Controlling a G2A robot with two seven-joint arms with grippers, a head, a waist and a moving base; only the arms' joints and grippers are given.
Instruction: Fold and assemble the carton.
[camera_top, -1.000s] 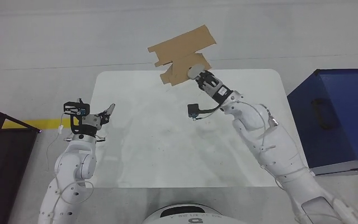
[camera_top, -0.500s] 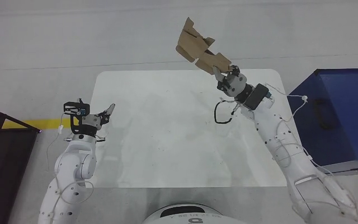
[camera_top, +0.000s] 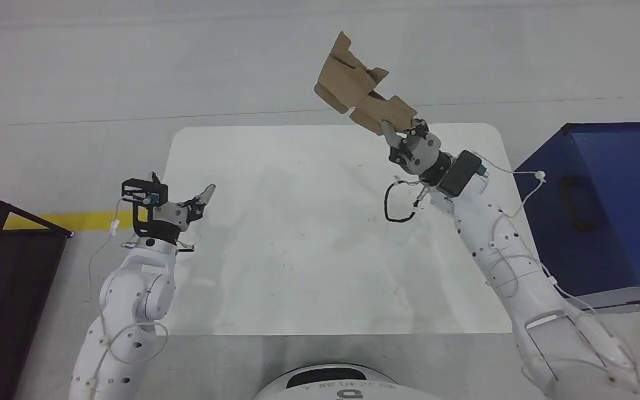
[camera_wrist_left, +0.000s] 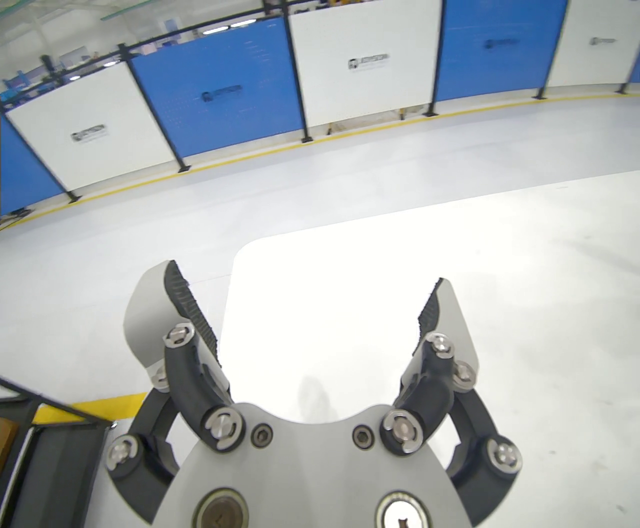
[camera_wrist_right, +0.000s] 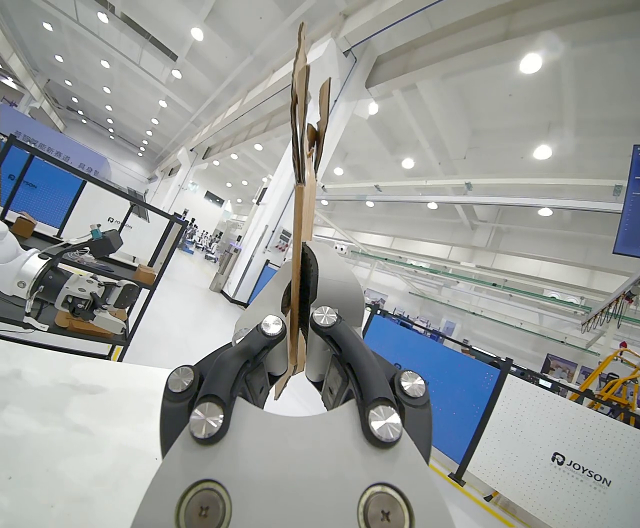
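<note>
Two grippers, one carton, one table; entries run left to right.

1. Left gripper (camera_top: 198, 198) (camera_wrist_left: 306, 285): jaws spread wide, nothing between them. It is stationed over the table's left edge. Change: over the last half second it has edged slightly inward toward the table's middle, after sitting motionless.

2. Table (camera_top: 300, 240): white top, the landmark for all entries.

3. Carton (camera_top: 352, 85) (camera_wrist_right: 300, 150): a brown cardboard blank, part-creased and not yet boxed. It is held in the air above the table's far edge toward the right corner, most of it reaching out beyond that edge. Change: a second ago it lay flatter and lower at the far edge. It was then swung up and turned edge-on, and has held steady for the last half second.

4. Right gripper (camera_top: 400, 140) (camera_wrist_right: 300, 280): jaws pressed together on the carton's lower flap. It sits just inside the table's far edge, right of the middle.

5. Blue bin (camera_top: 590, 200): stands off the table's right side.

Assessment: the blank appears lifted and presented for two-handed work, and the free gripper's inward drift suggests a second grasp is being prepared. The panels look unfolded, so assembly is judged to be at an early stage.
</note>
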